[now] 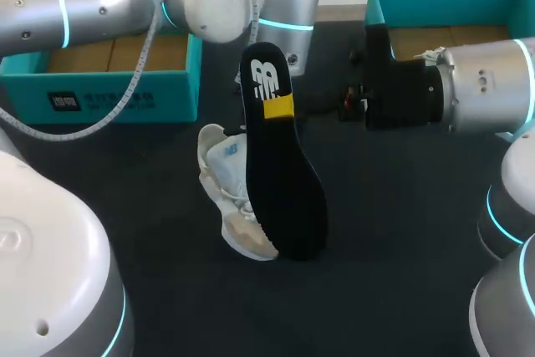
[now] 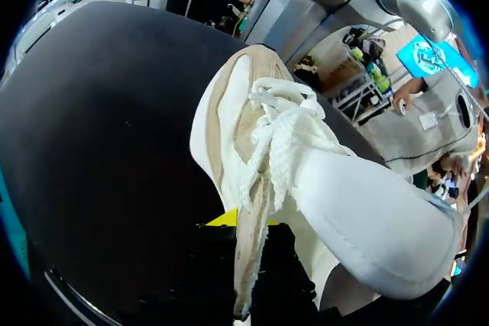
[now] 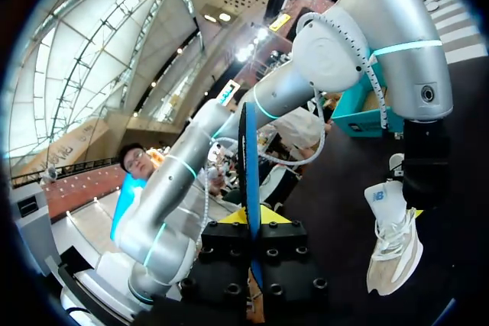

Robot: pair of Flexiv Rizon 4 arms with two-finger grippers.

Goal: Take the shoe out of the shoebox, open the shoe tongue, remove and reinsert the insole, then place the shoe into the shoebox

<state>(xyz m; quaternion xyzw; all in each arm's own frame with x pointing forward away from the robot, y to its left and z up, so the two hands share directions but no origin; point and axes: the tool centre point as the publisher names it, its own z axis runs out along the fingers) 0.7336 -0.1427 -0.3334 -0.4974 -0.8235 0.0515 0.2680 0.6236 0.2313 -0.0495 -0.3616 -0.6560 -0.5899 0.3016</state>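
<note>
Right gripper [image 3: 252,223] is clamped on the upright insole [image 1: 280,173], its long axis parallel to the shoe [image 1: 232,198] just beside it, which the left gripper [image 3: 419,200] grips by the side edge of its opening, toe ahead.

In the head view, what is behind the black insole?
The white shoe is behind the insole. Only one side of it shows; the rest is covered.

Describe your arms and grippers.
The left arm and right arm are silver tubes with white rounded joints and cyan light rings. A white ribbed cable loops along the left one. The left gripper and right gripper are black blocks, yellow-tipped.
</note>
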